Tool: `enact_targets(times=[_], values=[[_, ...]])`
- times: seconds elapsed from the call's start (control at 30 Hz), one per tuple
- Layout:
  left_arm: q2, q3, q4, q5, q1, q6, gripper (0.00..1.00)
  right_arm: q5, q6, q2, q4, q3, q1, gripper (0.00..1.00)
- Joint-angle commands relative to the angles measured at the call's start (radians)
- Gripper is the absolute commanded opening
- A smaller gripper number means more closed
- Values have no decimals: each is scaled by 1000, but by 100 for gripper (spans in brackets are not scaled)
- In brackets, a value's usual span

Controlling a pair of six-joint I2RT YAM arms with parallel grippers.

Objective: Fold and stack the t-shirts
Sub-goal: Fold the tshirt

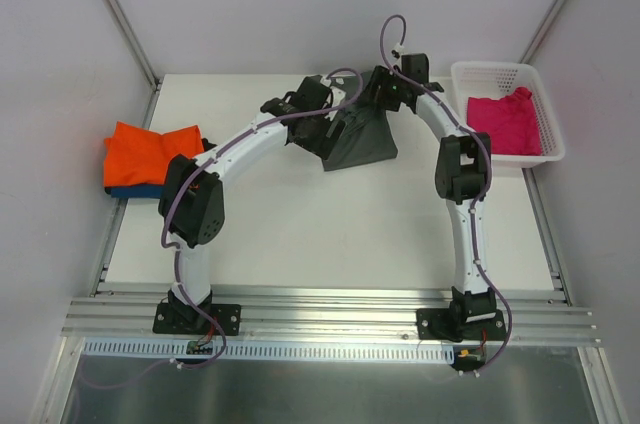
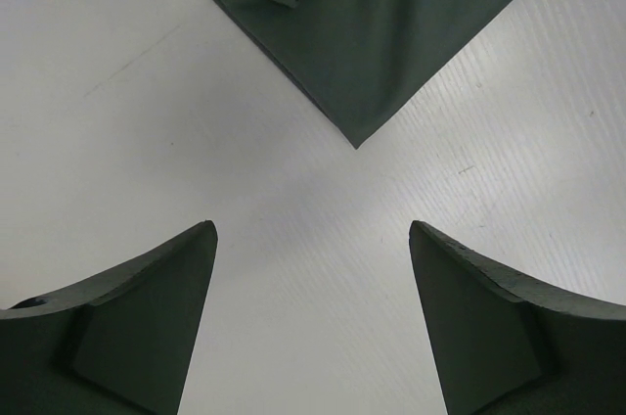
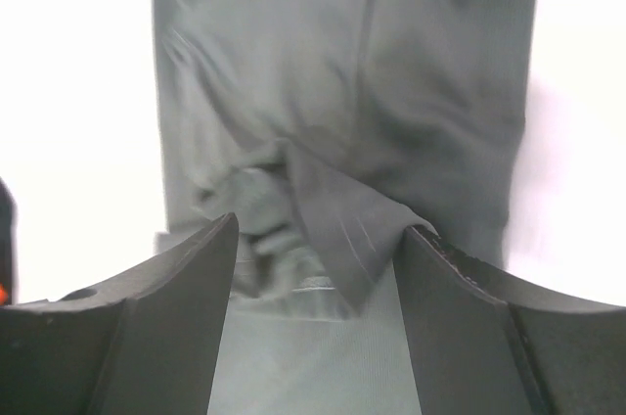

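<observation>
The dark grey t-shirt [image 1: 362, 142] lies part folded at the back middle of the table. My left gripper [image 1: 318, 134] is open and empty beside its left edge; in the left wrist view the gripper [image 2: 311, 226] is over bare table, with a corner of the shirt [image 2: 372, 43] just ahead. My right gripper [image 1: 373, 107] is over the shirt's far end. In the right wrist view the gripper [image 3: 318, 222] stands open with the grey cloth [image 3: 352, 92] under it and a raised fold against the right fingertip [image 3: 423, 239]. The orange t-shirt [image 1: 150, 151] lies on the blue t-shirt [image 1: 135, 190] at the left.
The magenta pink t-shirt [image 1: 505, 122] lies crumpled in the white mesh basket [image 1: 500, 69] at the back right. The table's front edge is an aluminium rail [image 1: 330, 309] carrying both arm bases. White walls close in the back and sides.
</observation>
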Motion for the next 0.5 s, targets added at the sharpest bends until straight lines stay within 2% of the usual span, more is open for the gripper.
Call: enact_targets(times=[0.0, 0.2, 0.47], values=[[-97, -25, 5, -36, 10, 30, 80, 6, 115, -36, 117, 103, 5, 67], [-94, -31, 2, -44, 8, 37, 80, -8, 273, -96, 167, 51, -3, 68], [-59, 18, 5, -46, -10, 33, 80, -44, 190, -161, 111, -125, -44, 68]])
